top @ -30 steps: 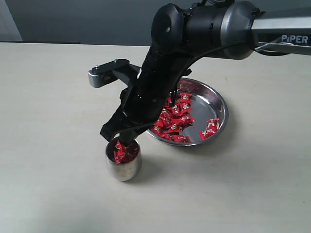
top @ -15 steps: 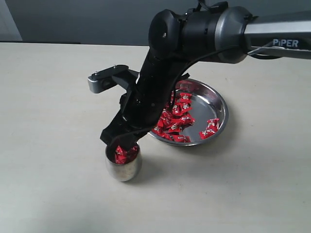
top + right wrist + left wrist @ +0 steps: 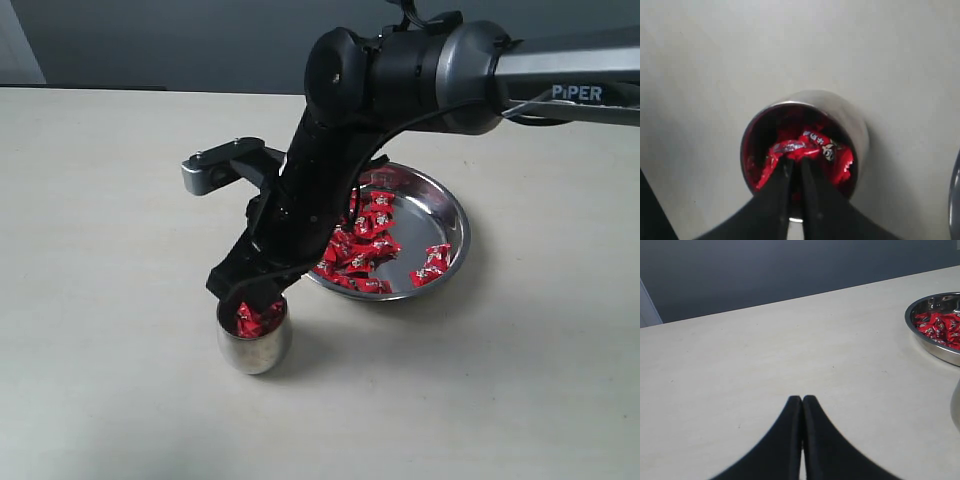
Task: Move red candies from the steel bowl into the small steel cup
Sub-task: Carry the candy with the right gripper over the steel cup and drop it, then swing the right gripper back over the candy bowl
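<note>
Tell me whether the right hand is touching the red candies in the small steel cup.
Cannot tell. In the right wrist view the right hand overlaps the red candies inside the small steel cup, with no visible gap or clear contact.

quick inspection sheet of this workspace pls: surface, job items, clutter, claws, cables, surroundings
surface: pale beige table, matte, no spills seen
job's things: steel bowl upright, holding a heap of red candies, with a few apart near its rim; small steel cup upright close beside the bowl, candies inside up near its mouth
clutter: nothing seen
claws: right claw has its tips at the cup's mouth, over the candies, jaws a thin gap apart, grip cannot be told; left claw shut, empty, above bare table
cables: dark cable running along the right arm
surroundings: dark grey wall behind the table
</note>
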